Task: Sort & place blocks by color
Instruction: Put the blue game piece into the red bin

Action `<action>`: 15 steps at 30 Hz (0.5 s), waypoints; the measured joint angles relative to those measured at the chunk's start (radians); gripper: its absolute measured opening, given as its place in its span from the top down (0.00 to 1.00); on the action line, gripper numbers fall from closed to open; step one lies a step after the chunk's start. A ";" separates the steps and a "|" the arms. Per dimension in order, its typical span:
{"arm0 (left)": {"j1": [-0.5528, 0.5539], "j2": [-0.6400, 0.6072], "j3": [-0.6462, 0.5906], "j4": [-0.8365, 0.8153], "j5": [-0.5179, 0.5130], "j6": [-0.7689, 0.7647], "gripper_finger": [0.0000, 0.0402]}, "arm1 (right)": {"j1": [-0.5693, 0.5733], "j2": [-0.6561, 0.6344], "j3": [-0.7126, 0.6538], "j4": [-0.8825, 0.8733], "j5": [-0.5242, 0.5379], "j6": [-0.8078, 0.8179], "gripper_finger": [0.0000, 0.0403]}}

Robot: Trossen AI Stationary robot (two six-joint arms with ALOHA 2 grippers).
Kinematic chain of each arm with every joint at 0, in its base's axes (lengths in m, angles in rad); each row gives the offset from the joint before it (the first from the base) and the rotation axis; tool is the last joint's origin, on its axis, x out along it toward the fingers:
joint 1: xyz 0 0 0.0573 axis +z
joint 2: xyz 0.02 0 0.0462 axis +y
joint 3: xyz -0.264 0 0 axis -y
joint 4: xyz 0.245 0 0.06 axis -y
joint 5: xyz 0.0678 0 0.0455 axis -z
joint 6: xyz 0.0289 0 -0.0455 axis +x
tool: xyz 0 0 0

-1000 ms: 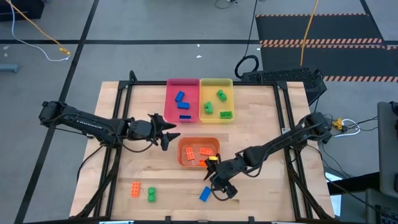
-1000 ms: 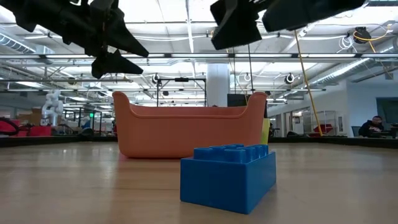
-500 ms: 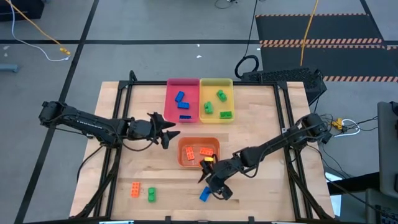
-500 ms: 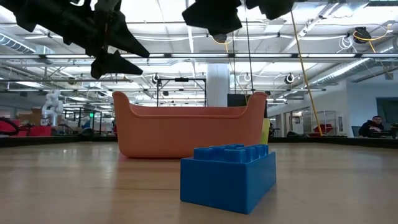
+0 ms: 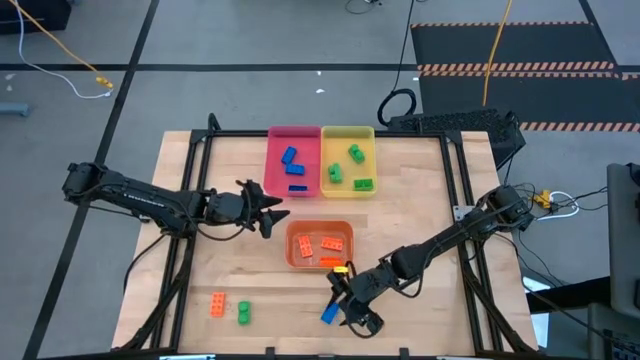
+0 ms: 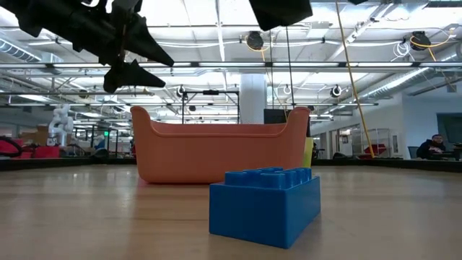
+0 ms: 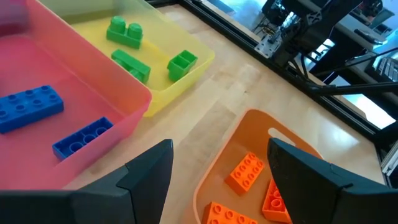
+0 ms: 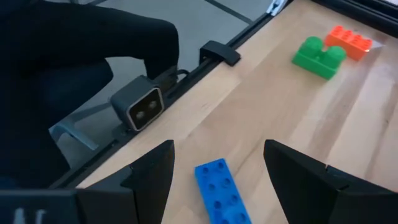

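A loose blue brick [image 5: 329,313] lies flat on the wood near the table's front edge; in the low view the blue brick [image 6: 266,204] stands close up. My right gripper [image 5: 348,310] hangs open just above and beside it. In the right wrist view the brick [image 8: 217,183] lies between the gripper's [image 8: 217,149] two spread fingers, untouched. An orange brick [image 5: 217,305] and a green brick [image 5: 243,314] lie at the front left. My left gripper [image 5: 275,218] hovers open, left of the orange tray [image 5: 345,232], with nothing in it.
The pink tray [image 5: 272,150] with blue bricks and the yellow tray [image 5: 370,150] with green bricks stand side by side at the far middle. The orange tray holds orange bricks. A black frame rail [image 8: 217,53] runs along the near edge. Bare wood lies at the left and right.
My right gripper has gone from beside the orange tray toward the table's near edge and now hangs over the blue brick, staying open. The brick has not moved.
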State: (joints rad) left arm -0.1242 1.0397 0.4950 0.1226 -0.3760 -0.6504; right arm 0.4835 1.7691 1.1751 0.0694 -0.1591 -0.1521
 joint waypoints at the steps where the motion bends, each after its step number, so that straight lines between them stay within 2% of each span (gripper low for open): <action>1: -0.001 0.000 0.000 0.000 0.000 -0.007 0.35 | 0.004 0.000 0.000 0.000 0.001 0.002 0.40; 15: -0.001 0.000 0.000 -0.012 0.001 -0.014 0.35 | 0.030 0.001 -0.037 -0.018 0.028 0.016 0.40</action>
State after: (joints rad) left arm -0.1249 1.0397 0.4950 0.1109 -0.3752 -0.6643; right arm 0.5137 1.7699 1.1383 0.0511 -0.1314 -0.1357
